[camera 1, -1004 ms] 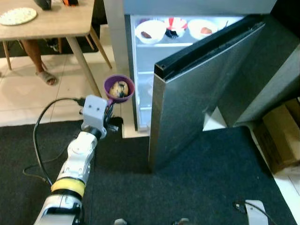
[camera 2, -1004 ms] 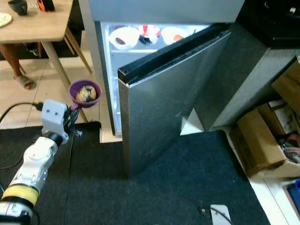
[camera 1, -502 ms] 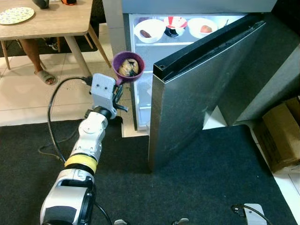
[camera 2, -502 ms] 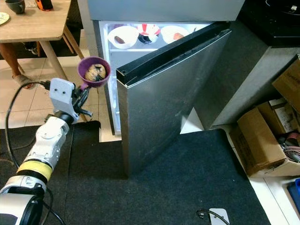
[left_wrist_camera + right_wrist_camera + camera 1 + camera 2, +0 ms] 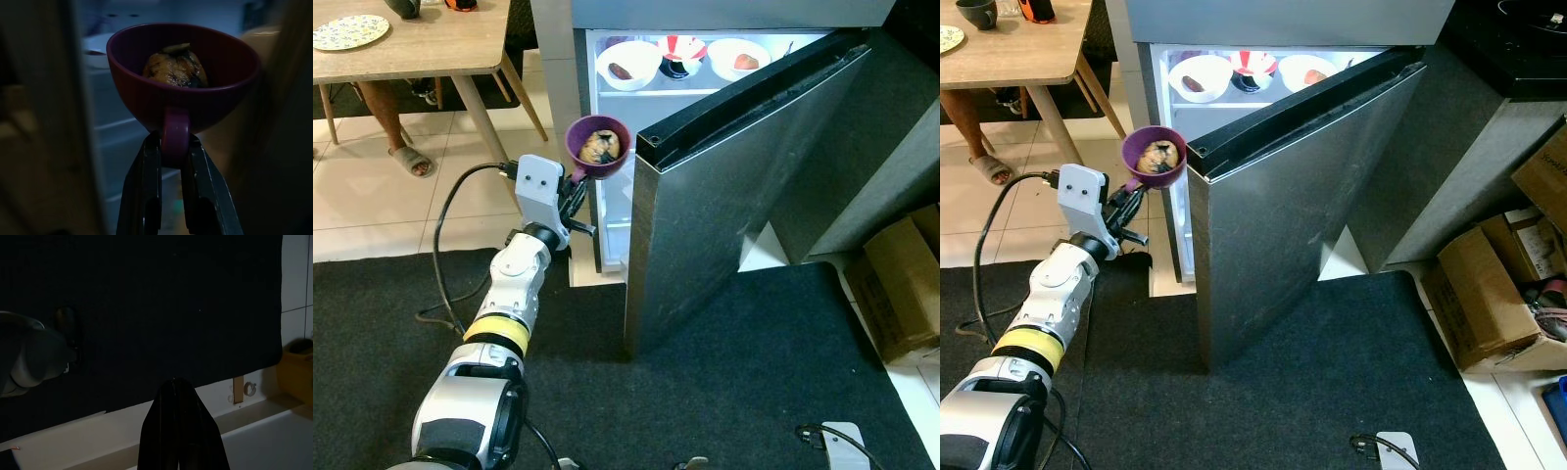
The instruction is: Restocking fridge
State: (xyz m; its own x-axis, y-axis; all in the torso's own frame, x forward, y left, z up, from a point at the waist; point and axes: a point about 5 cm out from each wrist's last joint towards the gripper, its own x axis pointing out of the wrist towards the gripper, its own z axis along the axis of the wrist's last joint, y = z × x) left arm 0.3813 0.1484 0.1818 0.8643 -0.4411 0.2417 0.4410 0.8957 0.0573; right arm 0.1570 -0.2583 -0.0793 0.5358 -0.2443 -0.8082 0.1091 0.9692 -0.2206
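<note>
While pinching purple cup (image 5: 597,149) w/ food by its handle, left tool (image 5: 168,147) just beside open fridge (image 5: 724,196) edge.

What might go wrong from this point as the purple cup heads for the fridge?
The left tool pinches only the handle of the purple cup, so it might swivel and tip out the food. The cup sits right beside the corner of the half-open fridge door and may clip it.

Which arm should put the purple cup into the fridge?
Left. The left gripper is shut on the handle of the purple cup with food in it, raised at the open fridge compartment beside the steel door's edge. The right gripper hangs idle, pointing at the dark carpet.
</note>
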